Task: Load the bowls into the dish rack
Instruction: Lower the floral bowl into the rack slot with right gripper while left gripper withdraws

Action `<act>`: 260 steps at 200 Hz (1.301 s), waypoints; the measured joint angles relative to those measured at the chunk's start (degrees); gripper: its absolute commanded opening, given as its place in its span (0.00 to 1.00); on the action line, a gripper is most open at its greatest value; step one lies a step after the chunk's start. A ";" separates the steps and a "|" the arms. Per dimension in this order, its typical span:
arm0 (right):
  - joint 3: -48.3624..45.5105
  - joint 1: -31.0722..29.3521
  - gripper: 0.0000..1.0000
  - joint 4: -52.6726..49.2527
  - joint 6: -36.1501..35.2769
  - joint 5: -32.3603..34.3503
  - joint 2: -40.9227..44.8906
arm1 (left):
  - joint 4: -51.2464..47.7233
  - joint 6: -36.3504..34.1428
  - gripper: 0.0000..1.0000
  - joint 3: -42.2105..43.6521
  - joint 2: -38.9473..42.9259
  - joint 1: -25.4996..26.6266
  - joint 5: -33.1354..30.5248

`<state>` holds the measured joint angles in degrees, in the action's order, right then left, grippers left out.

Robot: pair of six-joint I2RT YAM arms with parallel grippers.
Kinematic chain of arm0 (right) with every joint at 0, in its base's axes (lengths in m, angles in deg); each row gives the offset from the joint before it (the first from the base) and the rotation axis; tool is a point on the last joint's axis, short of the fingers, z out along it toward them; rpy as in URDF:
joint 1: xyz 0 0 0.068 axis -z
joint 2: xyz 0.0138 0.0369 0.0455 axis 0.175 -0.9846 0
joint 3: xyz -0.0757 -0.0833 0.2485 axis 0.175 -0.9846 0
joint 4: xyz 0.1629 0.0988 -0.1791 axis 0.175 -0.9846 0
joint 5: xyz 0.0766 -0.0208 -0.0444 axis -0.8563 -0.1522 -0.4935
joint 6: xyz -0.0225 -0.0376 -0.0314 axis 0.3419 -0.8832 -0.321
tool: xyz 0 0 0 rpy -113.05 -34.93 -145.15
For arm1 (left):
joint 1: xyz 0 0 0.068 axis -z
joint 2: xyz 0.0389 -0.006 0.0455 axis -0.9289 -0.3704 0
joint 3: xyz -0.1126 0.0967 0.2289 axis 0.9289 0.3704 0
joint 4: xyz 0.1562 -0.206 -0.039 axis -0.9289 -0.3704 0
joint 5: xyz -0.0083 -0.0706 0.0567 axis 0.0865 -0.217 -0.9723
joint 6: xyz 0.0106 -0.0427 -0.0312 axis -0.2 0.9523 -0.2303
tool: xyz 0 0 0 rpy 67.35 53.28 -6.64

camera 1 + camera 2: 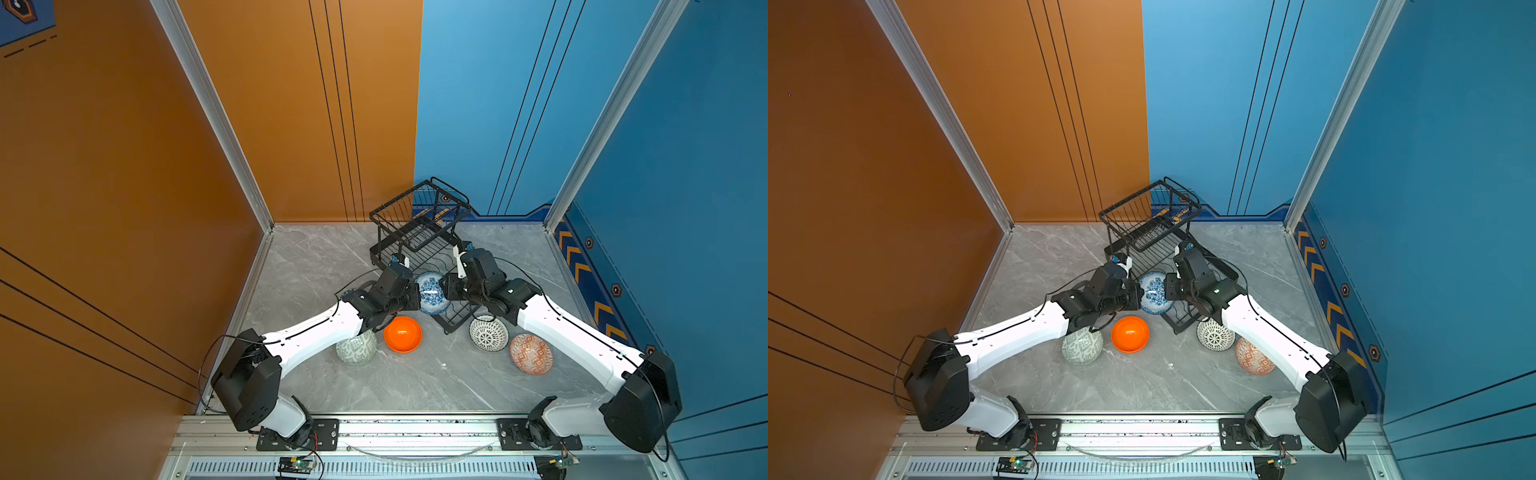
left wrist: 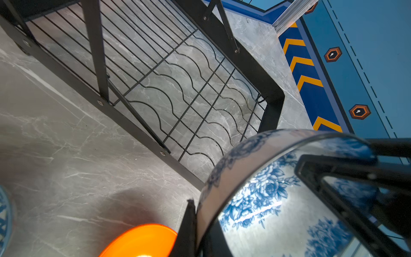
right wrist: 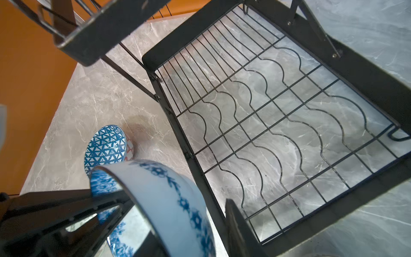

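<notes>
- Now my left gripper [image 1: 417, 298] clamps the floral bowl [image 1: 431, 293] at its left rim.
- My right gripper [image 1: 444, 291] straddles the right rim, jaws apart.
- It hangs over the dish rack [image 3: 367, 77], near left edge.

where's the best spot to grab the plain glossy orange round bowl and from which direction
Pinch the rim from straight above. The plain glossy orange round bowl sits upright, mouth up, so one finger fits inside the wall and one outside. Probably take the rim on the side facing away from the pale green patterned bowl close beside it, where nothing crowds the fingers.
</notes>
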<state>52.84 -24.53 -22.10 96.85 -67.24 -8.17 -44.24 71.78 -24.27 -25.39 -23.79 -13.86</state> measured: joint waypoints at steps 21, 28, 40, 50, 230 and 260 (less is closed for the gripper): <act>-0.39 -0.26 0.18 0.17 -0.24 -0.24 0.00 | 0.70 0.00 0.00 0.24 0.63 -0.04 -0.33; -0.50 -0.31 0.11 0.20 -0.59 -0.33 0.00 | 0.92 0.00 0.00 0.26 0.66 -0.04 -0.50; -1.40 -0.37 0.04 0.00 -1.25 0.74 -0.11 | 1.60 -0.09 0.02 0.24 1.07 -0.15 -0.72; -1.90 -0.46 0.00 -0.04 -1.25 1.97 -0.39 | 1.70 -0.31 0.04 0.35 1.42 0.24 -1.40; 6.47 1.64 0.00 0.33 -20.41 40.89 -17.92 | 4.79 2.54 0.98 9.92 14.34 -4.04 -2.16; 10.23 2.99 0.00 4.87 -26.05 46.03 -23.43 | 4.72 2.54 0.98 10.60 16.59 -5.88 -1.90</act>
<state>63.06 -21.54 -17.23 70.79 -21.21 -31.60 -39.52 74.31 -13.67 -8.80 -29.67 -15.77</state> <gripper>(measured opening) 0.091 0.981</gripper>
